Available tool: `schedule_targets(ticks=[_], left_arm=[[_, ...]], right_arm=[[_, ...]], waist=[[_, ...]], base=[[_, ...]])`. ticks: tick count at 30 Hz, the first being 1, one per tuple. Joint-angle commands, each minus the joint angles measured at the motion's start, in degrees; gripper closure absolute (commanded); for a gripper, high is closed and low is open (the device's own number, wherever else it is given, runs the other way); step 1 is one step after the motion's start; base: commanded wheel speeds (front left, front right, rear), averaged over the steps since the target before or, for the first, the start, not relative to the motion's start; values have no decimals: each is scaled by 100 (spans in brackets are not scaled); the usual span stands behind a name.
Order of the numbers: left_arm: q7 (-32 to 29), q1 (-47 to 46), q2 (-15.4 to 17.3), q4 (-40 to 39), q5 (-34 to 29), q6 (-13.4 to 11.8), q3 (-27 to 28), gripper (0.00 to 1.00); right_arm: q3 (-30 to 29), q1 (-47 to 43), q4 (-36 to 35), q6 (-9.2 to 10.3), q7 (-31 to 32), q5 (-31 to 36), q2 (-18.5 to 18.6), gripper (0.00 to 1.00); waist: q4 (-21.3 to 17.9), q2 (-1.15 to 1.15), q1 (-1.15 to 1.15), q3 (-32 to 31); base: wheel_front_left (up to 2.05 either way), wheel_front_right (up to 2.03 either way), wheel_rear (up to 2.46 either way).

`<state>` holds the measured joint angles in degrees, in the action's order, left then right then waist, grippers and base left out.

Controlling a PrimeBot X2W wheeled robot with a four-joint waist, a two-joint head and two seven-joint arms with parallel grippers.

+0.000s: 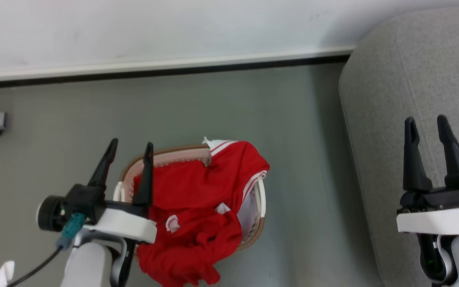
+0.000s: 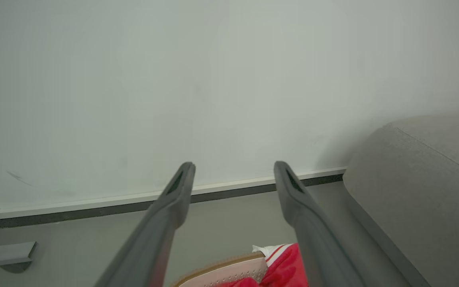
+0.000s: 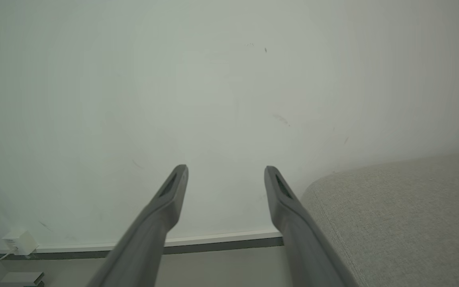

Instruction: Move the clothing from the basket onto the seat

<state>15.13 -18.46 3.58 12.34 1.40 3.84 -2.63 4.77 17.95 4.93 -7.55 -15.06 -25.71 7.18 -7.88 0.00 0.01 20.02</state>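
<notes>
Clothing [image 1: 197, 199], bright red with white stripe trim, lay heaped in a cream basket [image 1: 173, 155] with a brown rim, spilling over its near edge. The basket stood on a grey floor [image 1: 233, 107], to the left of a light-grey sofa [image 1: 412, 71] and apart from it. The left end effector [image 1: 131, 142] hung over the basket's left side, fingers spread and empty. The right end effector [image 1: 425, 118] hung over the sofa's edge, also spread, holding nothing.
</notes>
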Motion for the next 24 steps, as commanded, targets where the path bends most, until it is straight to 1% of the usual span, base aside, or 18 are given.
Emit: schedule_targets(ticks=[1, 7, 13, 20, 24], left_arm=[[4, -109, 69, 63, -60, 20, -8, 0], [4, -529, 181, 595, -76, 121, -89, 0], [4, -1060, 264, 1643, 97, 274, -287, 0], [-41, -1944, 460, 3189, 176, 356, -799, 0], [-151, -2434, 545, 3889, 404, 363, -1357, 0]], right_arm=[[-30, 104, -46, 12, -17, 4, -14, 0], [-51, 371, -124, 12, -10, 43, -74, 0], [30, 632, -254, 12, -10, 162, -101, 0], [95, 916, -497, 12, -9, 107, -210, 0], [98, 1014, -657, 12, -9, 100, -281, 0]], waist=[[-105, 0, -1, 259], [-234, 0, -1, 726], [-381, 0, -1, 1179], [-597, 0, -1, 1746], [-734, 0, -1, 2014]], base=[[0, 0, 0], [0, 0, 0], [0, 0, 0], [0, 0, 0], [0, 0, 0]])
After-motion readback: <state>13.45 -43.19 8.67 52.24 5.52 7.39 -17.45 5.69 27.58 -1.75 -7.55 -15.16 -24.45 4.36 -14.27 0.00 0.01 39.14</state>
